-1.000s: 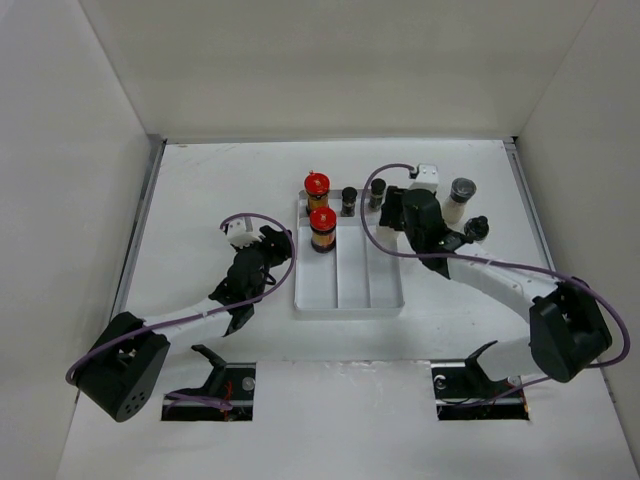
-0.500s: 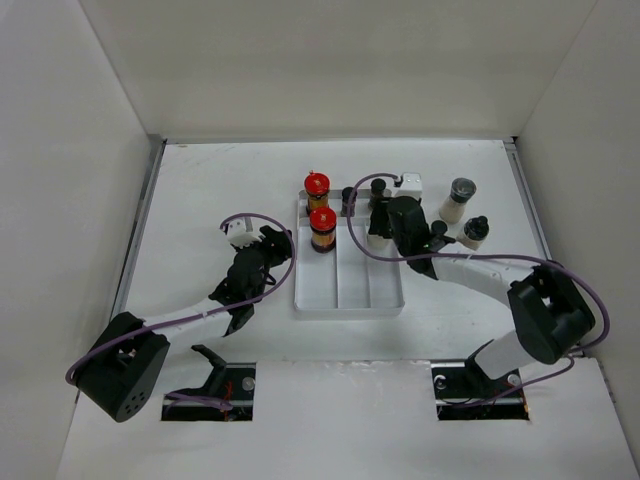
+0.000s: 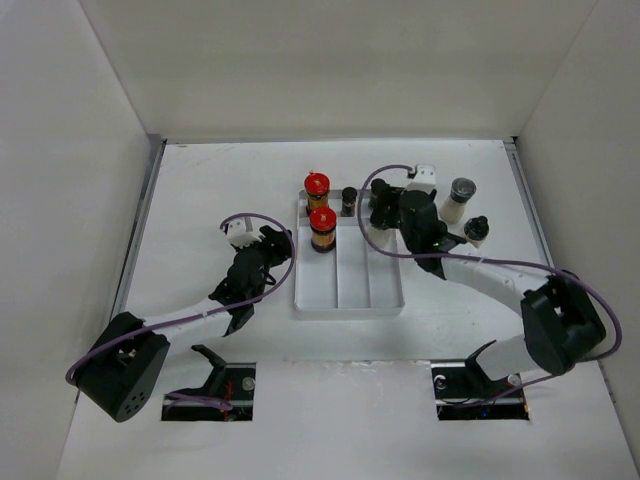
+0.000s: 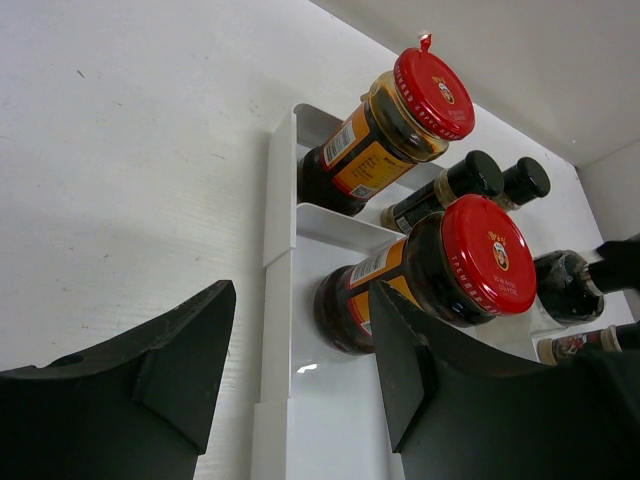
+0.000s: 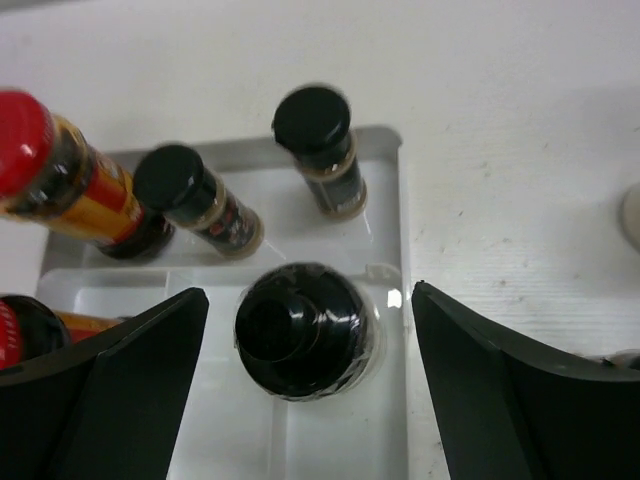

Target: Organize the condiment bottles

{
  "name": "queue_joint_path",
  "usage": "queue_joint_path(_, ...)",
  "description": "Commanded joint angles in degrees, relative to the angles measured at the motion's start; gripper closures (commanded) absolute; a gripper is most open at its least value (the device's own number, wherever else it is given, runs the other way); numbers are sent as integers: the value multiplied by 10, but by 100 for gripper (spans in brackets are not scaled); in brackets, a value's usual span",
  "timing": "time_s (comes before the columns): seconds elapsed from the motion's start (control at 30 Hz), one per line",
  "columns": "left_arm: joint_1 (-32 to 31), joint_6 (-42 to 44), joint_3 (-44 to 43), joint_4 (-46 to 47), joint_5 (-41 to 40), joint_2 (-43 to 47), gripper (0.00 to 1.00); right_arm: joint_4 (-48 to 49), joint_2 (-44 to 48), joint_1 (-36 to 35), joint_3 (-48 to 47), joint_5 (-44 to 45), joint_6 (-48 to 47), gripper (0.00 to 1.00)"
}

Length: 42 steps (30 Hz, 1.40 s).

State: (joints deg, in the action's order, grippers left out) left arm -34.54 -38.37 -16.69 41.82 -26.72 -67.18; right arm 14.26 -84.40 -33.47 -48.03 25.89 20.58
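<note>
— Condiment bottles (image 4: pixel 470 260) are asked about. Where are they found?

— The white table (image 3: pixel 200 190) is named first, as the biggest thing. The white tray (image 3: pixel 350 295) is laid in the middle of it. Five bottles are stood in the tray. Three more are left on the table, just to the right of the tray.

— How are the grippers held?

— The right gripper (image 5: pixel 310 292) is opened wide. Its fingers are placed on both sides of the black-lidded bottle (image 5: pixel 303 328), but that bottle is not touched. A gap is seen on each side. The left gripper (image 4: pixel 300 295) is held near the left wall of the tray. Its jaws are parted about halfway, and nothing is gripped.

— Where is each bottle put?

— The far red-capped bottle (image 3: pixel 317 185) is placed at the left of the far row. The near red-capped bottle (image 3: pixel 322 228) is placed in the left long slot, just in front of it. The black-lidded bottle is stood at the far end of the right long slot. The grey-lidded bottle (image 3: pixel 460 198), the black-capped bottle (image 3: pixel 477 230) and a third thin bottle are the three on the table. Last, the first thin bottle (image 5: pixel 170 180) and the second thin bottle (image 5: pixel 312 120) are kept side by side in the far row.
</note>
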Motion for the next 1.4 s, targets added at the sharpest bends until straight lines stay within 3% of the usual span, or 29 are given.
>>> queue_joint_path(0.0,-1,-6,-5,32,2,10,46,24,70,40,-20,15,6,11)
queue_joint_path(0.07,-4,-2,-5,32,-1,11,46,13,78,77,-28,22,7,22)
queue_joint_path(0.17,0,-6,-2,32,3,15,46,-22,64,139,-50,57,3,52)
queue_joint_path(0.23,-4,-2,-2,30,-1,20,46,-32,53,179,-54,95,3,60)
queue_joint_path(0.3,-4,-3,-2,32,-1,16,46,-34,38,205,-56,125,0,55)
queue_joint_path(0.4,-6,-6,-3,32,3,14,46,-35,8,239,-75,130,-8,22)
queue_joint_path(0.43,-7,-4,-4,32,3,14,46,-38,2,247,-81,125,-10,15)
queue_joint_path(0.6,-5,-5,-3,32,3,16,46,-72,-39,284,-127,62,-12,4)
queue_joint_path(0.9,-7,-3,-6,32,1,4,46,-66,-84,291,-155,-17,-22,3)
queue_joint_path(1.17,-1,-7,-5,33,4,5,46,-78,-116,291,-172,-8,-15,7)
queue_joint_path(1.37,-2,-7,-6,34,4,-2,46,-81,-133,291,-185,-4,-22,19)
